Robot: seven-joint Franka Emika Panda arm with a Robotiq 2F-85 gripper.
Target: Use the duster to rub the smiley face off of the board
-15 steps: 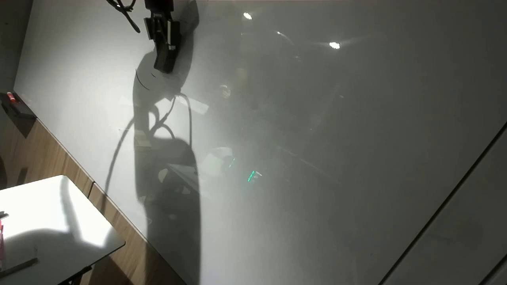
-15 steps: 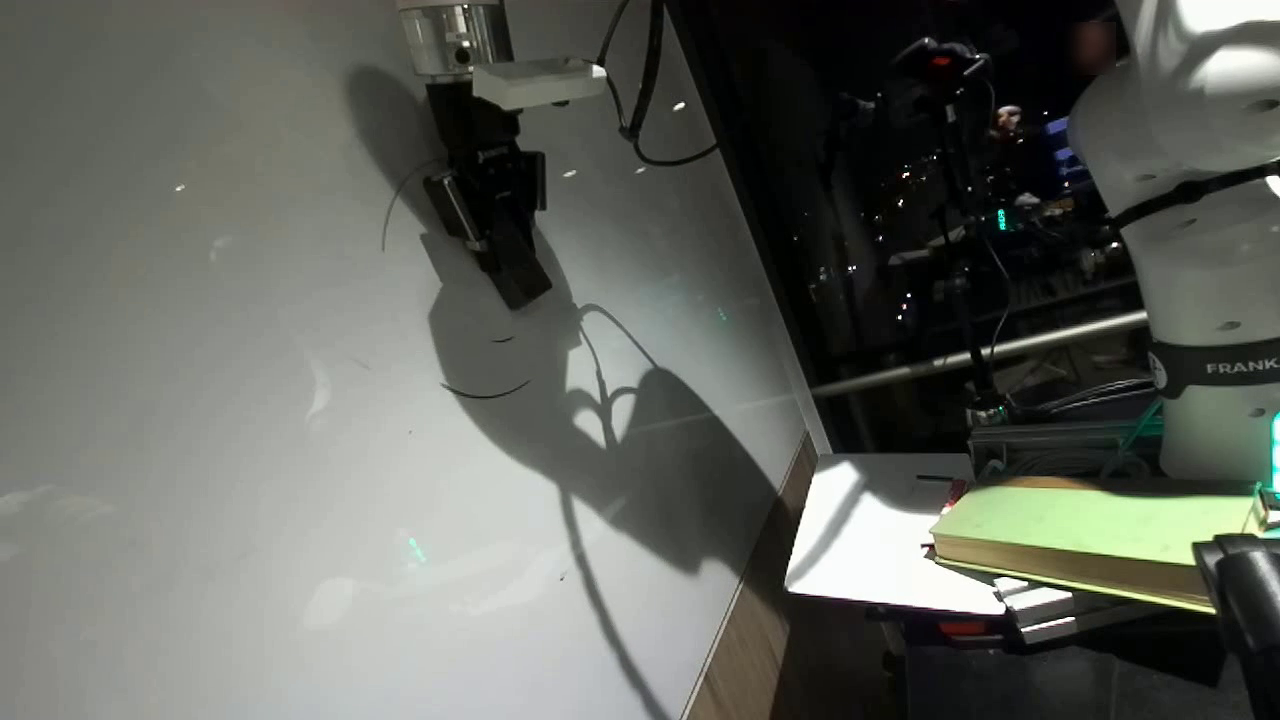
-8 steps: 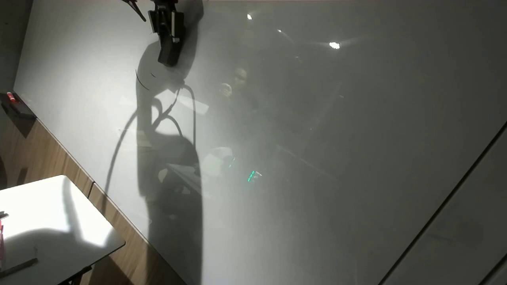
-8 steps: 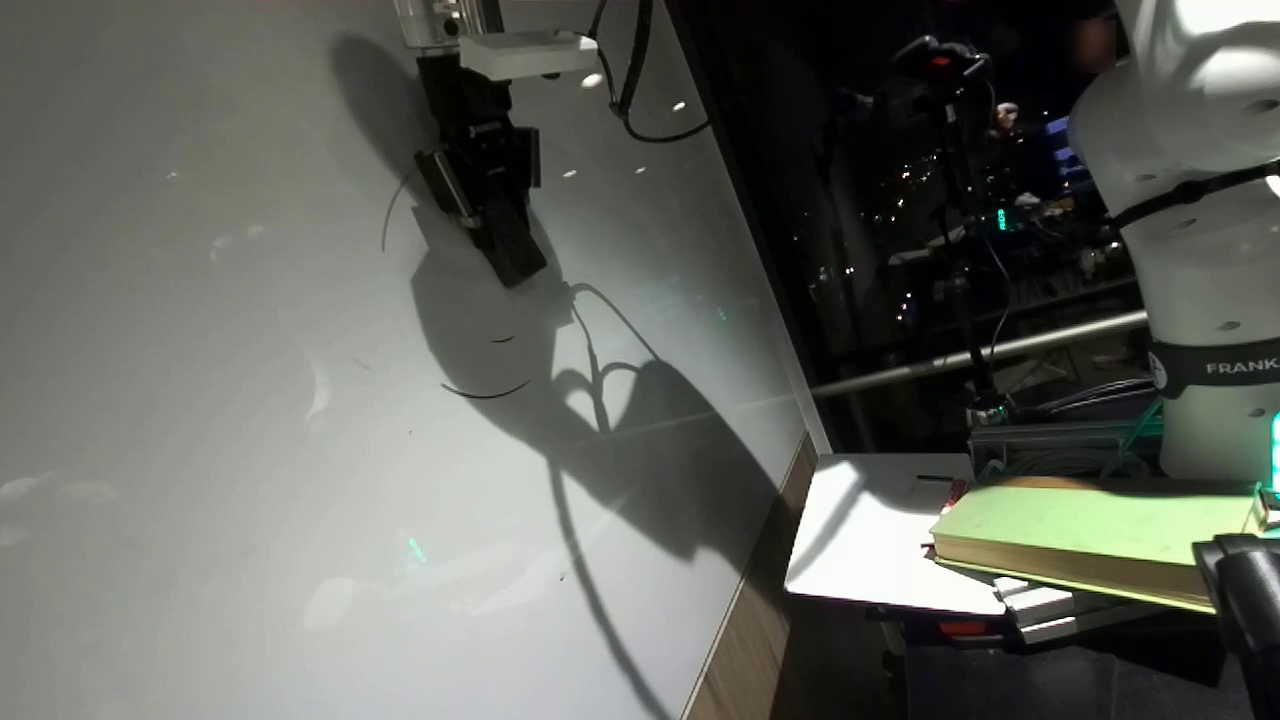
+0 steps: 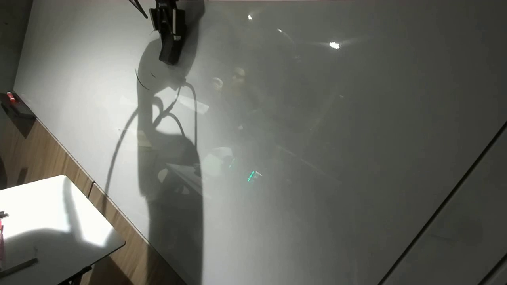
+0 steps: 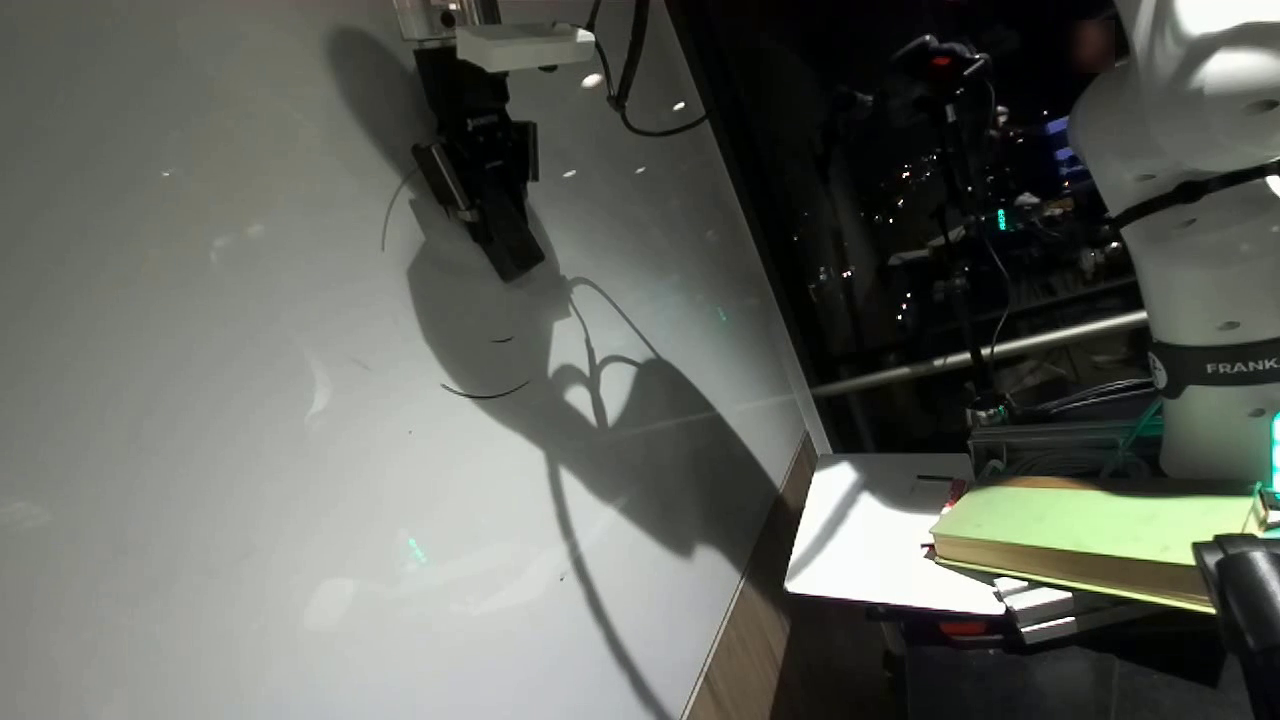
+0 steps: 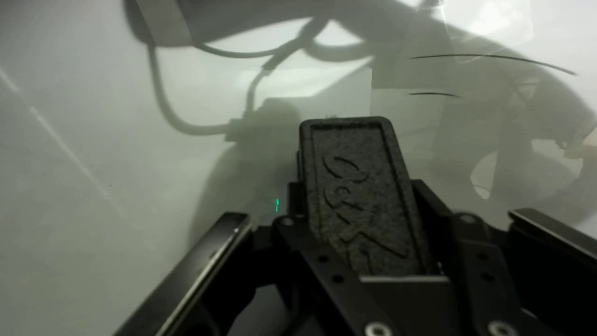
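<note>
The board (image 6: 200, 400) is large, glossy and white-grey, with reflections and the arm's shadow; it fills most of both exterior views. My gripper (image 7: 359, 200) is shut on the dark grey oblong duster (image 7: 354, 144), whose far end sticks out past the fingers. In both exterior views the duster (image 6: 515, 252) (image 5: 171, 53) points down over the board; I cannot tell whether it touches. Of the smiley face I see a long thin arc (image 6: 485, 397), a short arc and a side curve that runs up to the gripper. The long arc also shows in the wrist view (image 7: 494, 56). The gripper hides any lines behind it.
A small white tabletop (image 6: 870, 540) stands below the board, with a green book (image 6: 1080, 540) beside the robot base. A red-and-dark object (image 5: 12, 97) sits at the board's edge. A cable (image 6: 630, 70) hangs beside the wrist. A dark seam (image 5: 443, 204) crosses the board.
My gripper and the duster have moved up the board in both exterior views, away from the long and short arcs. Those two arcs look the same. The grip has not visibly changed.
</note>
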